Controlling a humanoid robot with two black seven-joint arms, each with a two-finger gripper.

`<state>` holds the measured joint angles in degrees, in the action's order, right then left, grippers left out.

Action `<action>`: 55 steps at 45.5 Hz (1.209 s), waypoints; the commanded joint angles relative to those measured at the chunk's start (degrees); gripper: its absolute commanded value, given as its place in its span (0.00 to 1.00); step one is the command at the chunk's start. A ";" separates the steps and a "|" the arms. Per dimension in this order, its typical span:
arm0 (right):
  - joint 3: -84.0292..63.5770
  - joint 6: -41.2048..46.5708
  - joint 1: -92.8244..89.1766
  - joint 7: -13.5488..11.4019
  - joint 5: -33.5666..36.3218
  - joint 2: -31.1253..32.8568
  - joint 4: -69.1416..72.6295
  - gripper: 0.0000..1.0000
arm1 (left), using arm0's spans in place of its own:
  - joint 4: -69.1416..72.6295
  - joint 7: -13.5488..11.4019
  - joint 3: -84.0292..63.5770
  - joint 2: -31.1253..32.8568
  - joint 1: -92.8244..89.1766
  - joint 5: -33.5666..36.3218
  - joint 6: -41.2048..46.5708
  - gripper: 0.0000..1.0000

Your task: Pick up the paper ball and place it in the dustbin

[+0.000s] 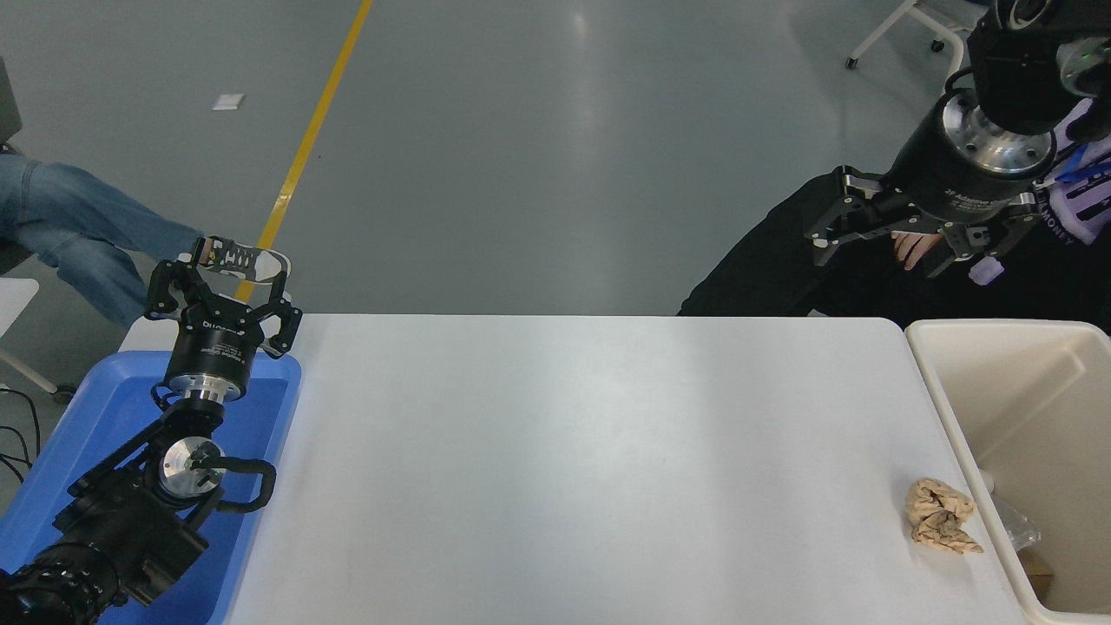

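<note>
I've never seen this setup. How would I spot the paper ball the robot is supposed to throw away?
Start at the white table and follow it to its right end, where the cream dustbin stands. The paper ball lies on the tabletop just beside the dustbin's near wall. It is a crumpled tan wad, the only loose thing on the table.
</note>
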<state>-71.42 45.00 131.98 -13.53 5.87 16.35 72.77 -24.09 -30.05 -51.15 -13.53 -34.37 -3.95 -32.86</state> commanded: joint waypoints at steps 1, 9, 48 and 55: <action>-0.04 0.00 -0.14 0.00 0.02 0.00 0.00 1.00 | 0.00 -0.01 0.09 0.00 0.00 0.00 0.08 0.99; -0.39 0.00 -0.58 0.00 -0.07 0.00 0.00 1.00 | 0.00 -0.01 0.00 0.00 0.00 0.00 -0.01 0.99; -2.24 0.00 -8.05 0.00 5.21 1.32 0.26 1.00 | 0.00 -0.10 0.09 0.00 0.00 0.00 0.08 0.99; -1.01 0.00 -16.13 -0.09 3.97 4.39 0.09 1.00 | 0.00 -0.10 0.09 0.00 0.00 0.00 0.08 0.99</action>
<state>-73.36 45.00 124.48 -13.50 9.95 17.85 72.93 -24.08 -30.14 -51.06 -13.53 -34.36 -3.96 -32.79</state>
